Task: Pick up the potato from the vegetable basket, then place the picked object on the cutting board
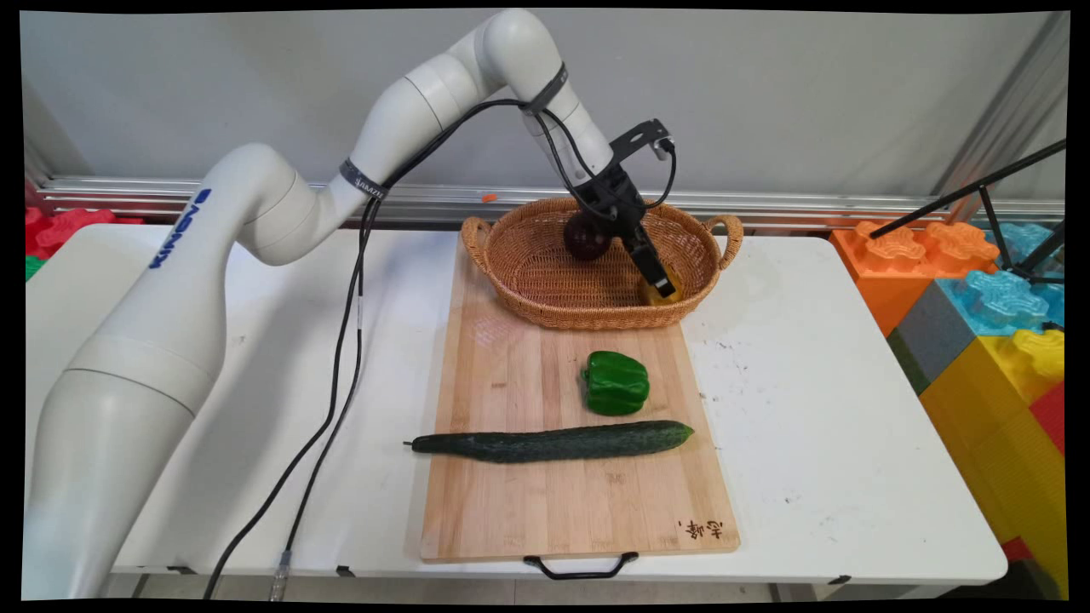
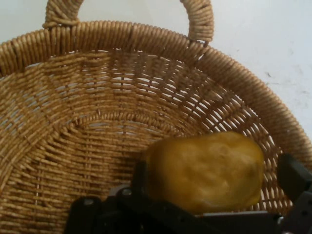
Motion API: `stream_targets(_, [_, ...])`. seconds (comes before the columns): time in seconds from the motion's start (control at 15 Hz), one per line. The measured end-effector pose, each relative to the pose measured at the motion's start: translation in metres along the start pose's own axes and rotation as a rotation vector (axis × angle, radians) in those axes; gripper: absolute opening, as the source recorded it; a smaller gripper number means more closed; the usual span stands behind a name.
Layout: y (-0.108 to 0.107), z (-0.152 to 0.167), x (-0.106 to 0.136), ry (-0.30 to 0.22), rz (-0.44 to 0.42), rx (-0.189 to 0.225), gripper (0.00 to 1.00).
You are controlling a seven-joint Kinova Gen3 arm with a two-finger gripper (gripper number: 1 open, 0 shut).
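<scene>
Inside a wicker basket (image 2: 234, 73), the black gripper (image 2: 214, 195) is open around a yellow potato-like vegetable (image 2: 204, 170); it looks firm, smooth and light.

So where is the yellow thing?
The yellow thing sits between the tool's fingers, inside the right end of the wicker basket, at the far end of the cutting board.

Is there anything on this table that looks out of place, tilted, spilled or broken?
Nothing stands out. The pepper and cucumber lie whole on the board. The basket sits upright at the board's far end, with a dark round fruit in it, and the hand is open around a yellow item inside. No spills.
</scene>
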Motion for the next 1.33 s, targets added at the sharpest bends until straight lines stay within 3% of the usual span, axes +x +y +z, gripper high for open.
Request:
stream_targets(0.8, [-0.002,0.012,-0.007,-0.002,-0.020,-0.022,1.00])
stream_targets(1.27, [-0.003,0.011,-0.013,-0.023,0.026,-0.003,1.00])
stream_targets(1.33, [-0.004,0.010,-0.014,-0.027,0.042,0.002,0.00])
